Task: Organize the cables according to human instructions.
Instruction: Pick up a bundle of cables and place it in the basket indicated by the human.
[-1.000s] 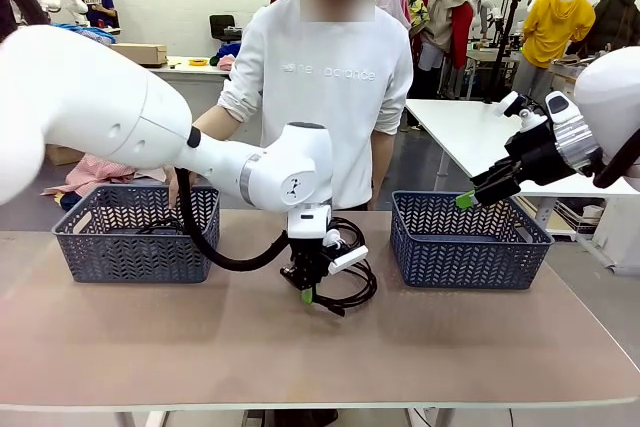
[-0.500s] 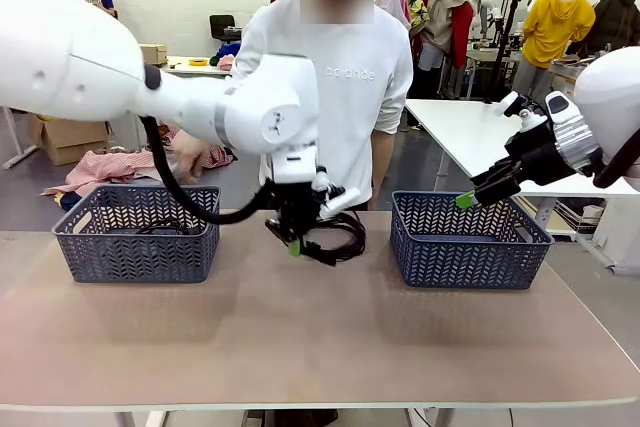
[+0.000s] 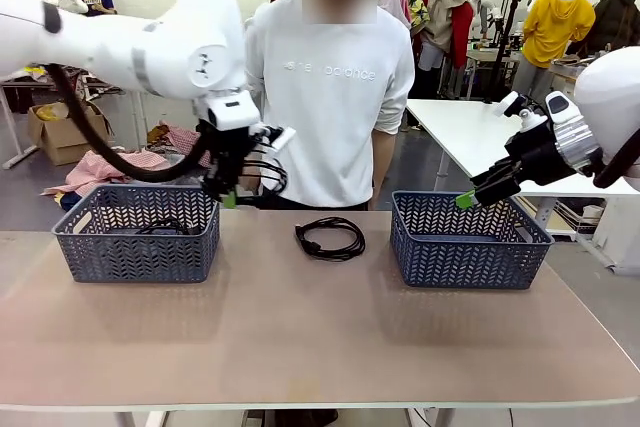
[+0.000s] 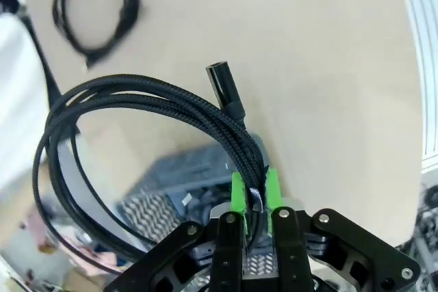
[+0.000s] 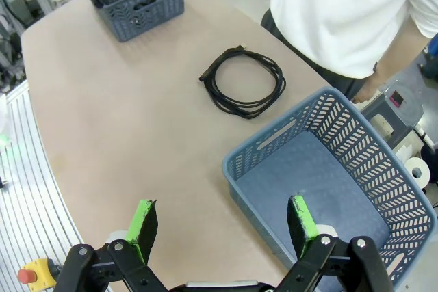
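The left gripper (image 3: 232, 194) hangs above the far right corner of the left grey basket (image 3: 135, 247). Its green pads (image 4: 237, 193) are pinched tight on a coiled braided black cable (image 4: 157, 104). A second coiled cable (image 3: 330, 238) lies by the table's (image 3: 300, 347) far edge, between the baskets, before the person (image 3: 330, 97). The right gripper (image 3: 465, 199) hovers over the right basket (image 3: 465, 252), spread wide, holding nothing. Something dark in the left basket may be another cable.
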Controlling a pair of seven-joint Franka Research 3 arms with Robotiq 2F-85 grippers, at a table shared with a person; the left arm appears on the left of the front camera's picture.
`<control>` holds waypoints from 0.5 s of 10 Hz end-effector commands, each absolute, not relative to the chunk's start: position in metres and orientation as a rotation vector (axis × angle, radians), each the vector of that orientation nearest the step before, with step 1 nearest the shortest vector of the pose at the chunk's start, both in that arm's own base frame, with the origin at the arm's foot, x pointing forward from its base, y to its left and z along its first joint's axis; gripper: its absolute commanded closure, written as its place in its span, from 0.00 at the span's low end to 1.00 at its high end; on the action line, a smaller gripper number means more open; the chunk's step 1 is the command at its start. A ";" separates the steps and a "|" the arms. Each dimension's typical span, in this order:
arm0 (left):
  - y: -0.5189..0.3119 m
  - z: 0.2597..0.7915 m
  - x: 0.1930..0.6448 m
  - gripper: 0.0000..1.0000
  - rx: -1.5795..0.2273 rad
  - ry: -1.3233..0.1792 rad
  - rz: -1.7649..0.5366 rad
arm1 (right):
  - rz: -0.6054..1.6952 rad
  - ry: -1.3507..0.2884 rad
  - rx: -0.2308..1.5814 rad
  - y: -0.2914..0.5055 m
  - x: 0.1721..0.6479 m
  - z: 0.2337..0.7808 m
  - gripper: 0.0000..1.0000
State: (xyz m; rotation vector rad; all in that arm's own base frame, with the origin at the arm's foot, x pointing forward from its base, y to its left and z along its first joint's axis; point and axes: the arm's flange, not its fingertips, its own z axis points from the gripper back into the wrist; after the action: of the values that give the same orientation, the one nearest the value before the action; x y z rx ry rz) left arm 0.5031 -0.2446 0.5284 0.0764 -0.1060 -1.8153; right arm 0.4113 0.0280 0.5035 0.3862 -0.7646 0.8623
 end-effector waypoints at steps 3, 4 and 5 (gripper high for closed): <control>-0.187 0.515 0.510 0.95 0.019 -0.118 -1.635 | 0.877 -0.791 0.404 0.027 0.414 0.501 0.00; -0.180 0.514 0.513 0.95 0.013 -0.141 -1.609 | 0.877 -0.791 0.404 0.027 0.414 0.501 0.00; -0.176 0.514 0.513 0.95 -0.012 -0.156 -1.592 | 0.877 -0.791 0.404 0.027 0.414 0.501 0.00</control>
State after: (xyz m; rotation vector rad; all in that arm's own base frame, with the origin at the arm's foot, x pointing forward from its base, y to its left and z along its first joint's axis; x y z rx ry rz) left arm 0.5192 -0.1749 0.5132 0.0091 -0.1092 -1.6252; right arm 0.4113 0.0280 0.5035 0.3861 -0.7646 0.8623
